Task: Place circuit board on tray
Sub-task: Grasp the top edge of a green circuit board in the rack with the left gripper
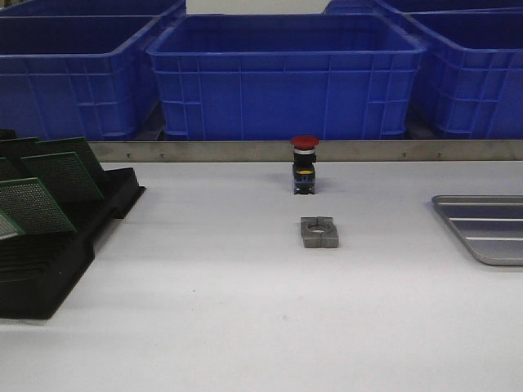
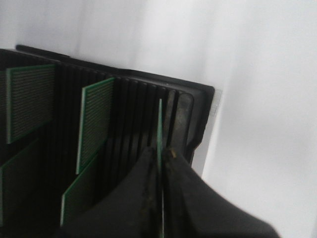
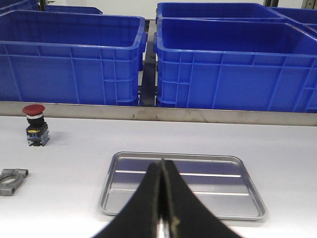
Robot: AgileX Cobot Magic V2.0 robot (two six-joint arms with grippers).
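In the left wrist view my left gripper [image 2: 161,156] is shut on a thin green circuit board [image 2: 160,124], seen edge-on between the black fingers, at the end slots of the black slotted rack [image 2: 133,99]. I cannot tell whether the board is lifted clear of its slot. More green boards [image 2: 96,119] stand in the rack, which sits at the table's left [image 1: 49,269]. The silver ribbed tray [image 1: 490,233] lies at the right edge and holds nothing. My right gripper [image 3: 162,166] is shut and empty, held well above the table in front of the tray and pointing level towards it. Neither gripper shows in the front view.
A red push-button switch [image 1: 304,163] stands mid-table, with a grey metal block [image 1: 319,232] in front of it. Both show in the right wrist view, the switch [image 3: 34,124] and the block [image 3: 11,179]. Blue plastic bins [image 1: 286,73] line the back behind a metal rail.
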